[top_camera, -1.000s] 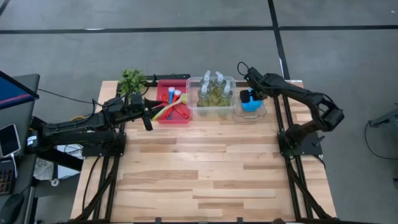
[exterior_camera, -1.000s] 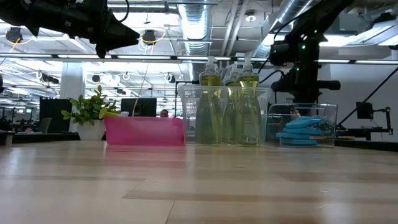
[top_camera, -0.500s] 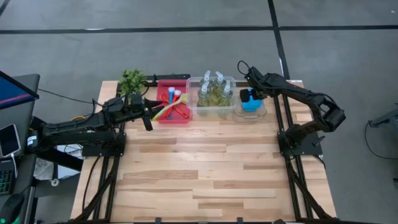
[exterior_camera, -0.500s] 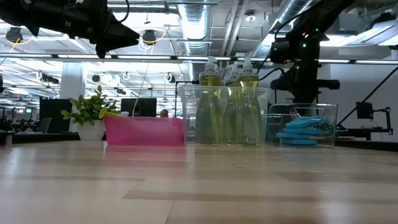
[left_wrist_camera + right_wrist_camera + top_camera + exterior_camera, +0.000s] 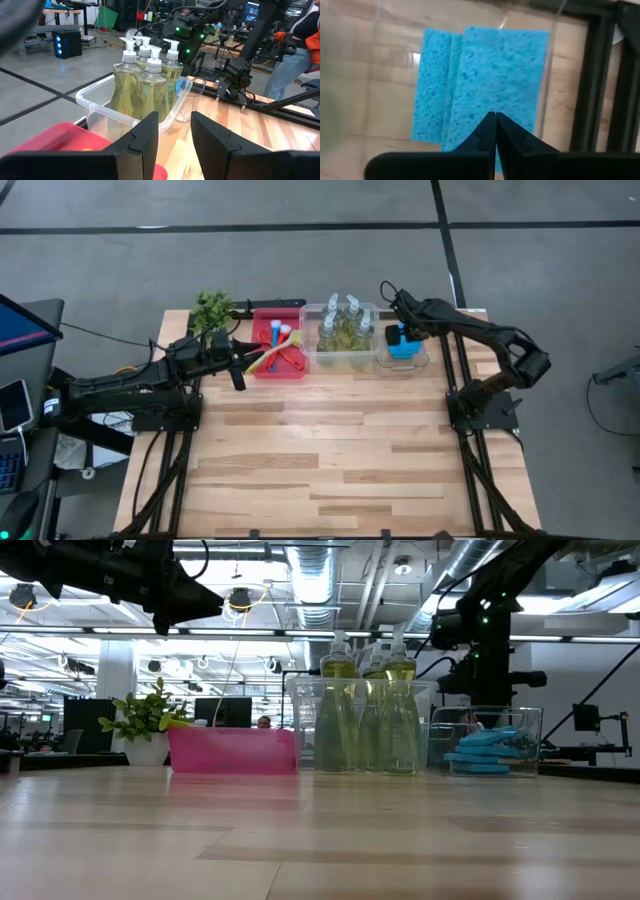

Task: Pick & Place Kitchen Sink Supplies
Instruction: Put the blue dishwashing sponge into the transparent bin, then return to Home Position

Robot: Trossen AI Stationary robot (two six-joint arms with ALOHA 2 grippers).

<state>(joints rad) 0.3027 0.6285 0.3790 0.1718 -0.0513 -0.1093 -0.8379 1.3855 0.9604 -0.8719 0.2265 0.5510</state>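
- Right gripper (image 5: 495, 125): fingertips pressed together, nothing between them, poised directly above the small clear bin (image 5: 402, 358).
- Small clear bin: blue sponges (image 5: 485, 80) stacked flat, just beneath those jaws.
- Middle clear bin (image 5: 125, 107): 4 bottles (image 5: 145, 82) of yellow-green liquid, straight ahead of the left gripper (image 5: 175, 132), whose fingers are parted and hold nothing.
- Red tray (image 5: 278, 365): red, blue and yellow brushes (image 5: 275, 340), just beside the left jaws.

Left hand (image 5: 172, 127) hangs raised at the table's far left, fingers parted; right hand (image 5: 495, 131) points down at far right, fingers closed together.
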